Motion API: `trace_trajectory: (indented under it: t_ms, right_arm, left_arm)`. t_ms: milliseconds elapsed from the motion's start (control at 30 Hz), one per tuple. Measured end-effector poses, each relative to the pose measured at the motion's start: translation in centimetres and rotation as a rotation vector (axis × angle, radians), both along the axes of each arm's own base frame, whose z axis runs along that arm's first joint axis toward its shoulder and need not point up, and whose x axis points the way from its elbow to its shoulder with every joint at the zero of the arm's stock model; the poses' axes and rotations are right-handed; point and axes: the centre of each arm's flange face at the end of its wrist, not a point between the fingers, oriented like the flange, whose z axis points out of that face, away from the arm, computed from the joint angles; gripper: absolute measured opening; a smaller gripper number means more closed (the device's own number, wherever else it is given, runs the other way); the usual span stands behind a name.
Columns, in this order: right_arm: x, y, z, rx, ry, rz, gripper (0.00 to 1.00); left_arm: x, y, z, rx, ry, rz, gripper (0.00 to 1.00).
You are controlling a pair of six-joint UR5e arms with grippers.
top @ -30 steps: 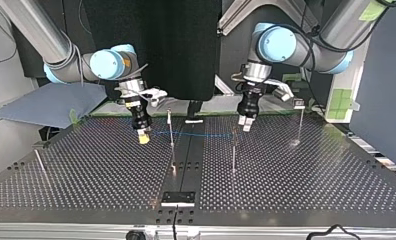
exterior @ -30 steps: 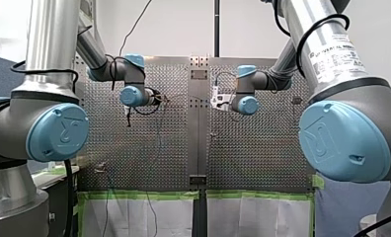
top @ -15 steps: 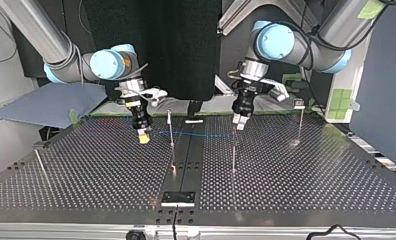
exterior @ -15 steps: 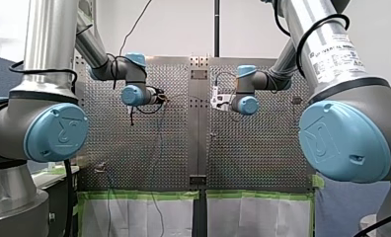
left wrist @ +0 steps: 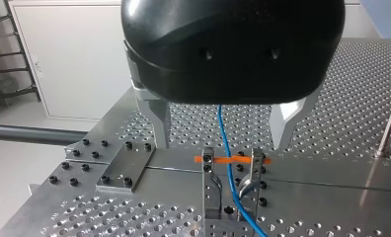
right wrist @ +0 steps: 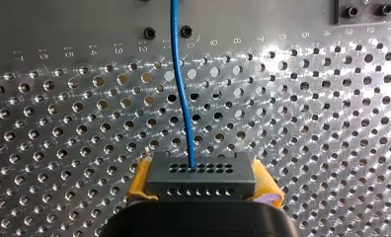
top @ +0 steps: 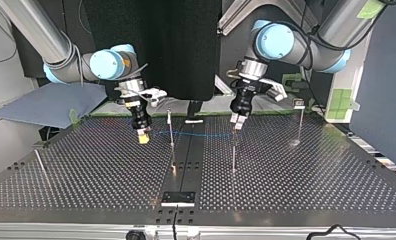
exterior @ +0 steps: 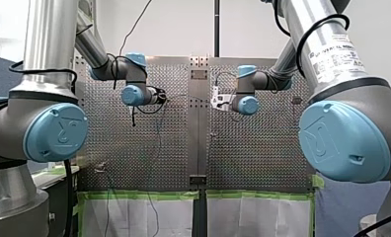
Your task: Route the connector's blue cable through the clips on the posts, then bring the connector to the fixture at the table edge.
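My right gripper [right wrist: 202,190] is clamping its yellow pads [right wrist: 140,180] on both sides of the dark connector [right wrist: 199,174], holding it above the tabletop [top: 311,180] at the top view's left, toward the far side. The blue cable [right wrist: 181,89] is leaving the connector's face and running rightward in the top view, past the thin middle post [top: 171,131], to my left gripper [left wrist: 220,143]. That gripper's metal fingers are standing apart, with the cable passing between them and touching neither. It is hanging just above a clip [left wrist: 211,182] crossed by an orange strip [left wrist: 233,160]. The cable seems to be lying between the clip's two prongs.

I judge the routing partway done, with one clip being threaded. Whether the cable is seated on the middle post I cannot tell. The near left post [top: 40,164] is carrying no cable. The fixture [top: 178,198] is sitting at the near edge, well apart from the connector, so the delivery is not yet begun. The posts are standing between connector and fixture, where a taut cable could snag.
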Motion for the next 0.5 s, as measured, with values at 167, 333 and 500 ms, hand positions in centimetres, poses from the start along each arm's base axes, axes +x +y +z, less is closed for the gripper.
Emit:
trace_trajectory:
  t_ms: [167, 333, 500]
  right_arm:
    - [0.0, 0.0, 0.0, 0.0, 0.0, 0.0, 0.0]
    - [-0.01, 0.0, -0.01, 0.001, 0.001, 0.0, 0.0]
    - [-0.03, 0.02, -0.05, 0.004, 0.002, 0.0, 0.0]
  left_arm:
    - [0.0, 0.02, -0.01, -0.001, 0.001, 0.001, 1.0]
    - [-0.03, 0.02, -0.06, -0.001, 0.003, 0.0, 1.0]
    - [-0.26, 0.02, -0.34, -0.001, 0.025, -0.007, 1.0]
